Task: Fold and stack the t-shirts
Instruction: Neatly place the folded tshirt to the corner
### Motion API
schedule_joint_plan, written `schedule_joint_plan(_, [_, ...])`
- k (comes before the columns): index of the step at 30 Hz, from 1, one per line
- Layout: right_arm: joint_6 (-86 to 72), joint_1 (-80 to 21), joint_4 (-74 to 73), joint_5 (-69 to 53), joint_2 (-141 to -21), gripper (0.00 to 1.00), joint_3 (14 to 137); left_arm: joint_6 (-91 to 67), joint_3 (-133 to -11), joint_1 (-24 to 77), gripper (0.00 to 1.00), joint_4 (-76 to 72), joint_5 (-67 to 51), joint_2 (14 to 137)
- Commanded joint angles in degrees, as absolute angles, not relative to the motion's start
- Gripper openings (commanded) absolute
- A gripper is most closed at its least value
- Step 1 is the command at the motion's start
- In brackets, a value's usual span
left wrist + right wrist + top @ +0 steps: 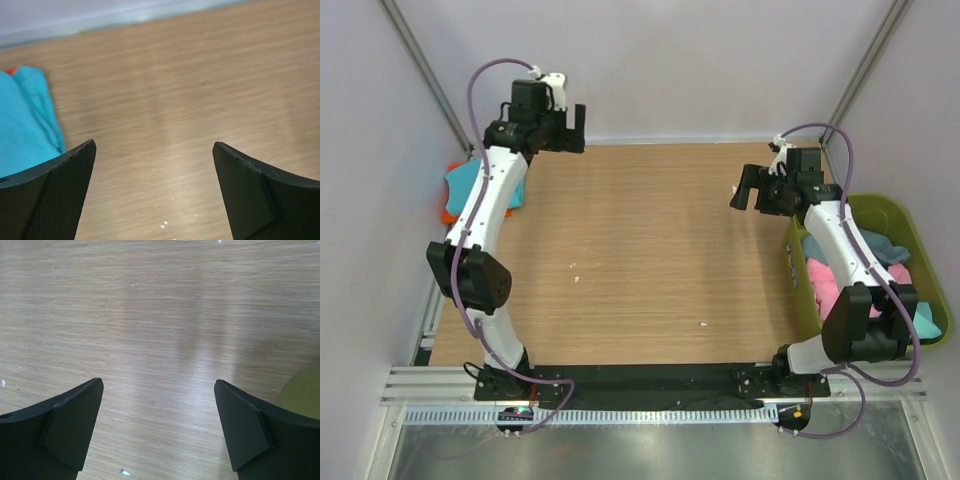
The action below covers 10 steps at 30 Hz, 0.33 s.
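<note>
A folded turquoise-blue t-shirt (466,178) lies on a bright orange t-shirt (448,213) at the table's far left edge. In the left wrist view the turquoise shirt (20,125) is at the left, with a sliver of the orange one (12,71) behind it. Pink (825,282), grey-blue (880,246) and teal (926,316) shirts lie crumpled in the olive-green bin (900,212) on the right. My left gripper (576,127) (154,145) is open and empty above bare table, right of the stack. My right gripper (746,188) (159,382) is open and empty above bare table, left of the bin.
The wooden table (650,250) is walled at the back and both sides. The bin's corner shows at the right of the right wrist view (303,390). Small white specks lie on the wood (576,266).
</note>
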<state>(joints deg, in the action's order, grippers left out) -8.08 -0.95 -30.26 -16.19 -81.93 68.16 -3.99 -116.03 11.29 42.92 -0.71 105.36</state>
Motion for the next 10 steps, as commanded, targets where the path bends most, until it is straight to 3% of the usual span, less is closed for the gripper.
schedule_joint_plan(1, [-11.51,-1.05,-36.1,-7.49,-84.8,1.0,77.32,-8.6,-114.52,13.71,1.0,44.12,-2.02,106.7])
schedule_joint_plan(4, [-12.13,-1.14,-42.53,-3.62,-87.97,1.0,83.56,-11.6,-114.79,13.8,1.0,43.86,1.56,106.7])
schedule_joint_plan(10, [-13.43,-1.23,-38.24,-8.69,-88.85,1.0,83.41,-8.27,-112.24,14.5,0.99,44.91,3.61,104.77])
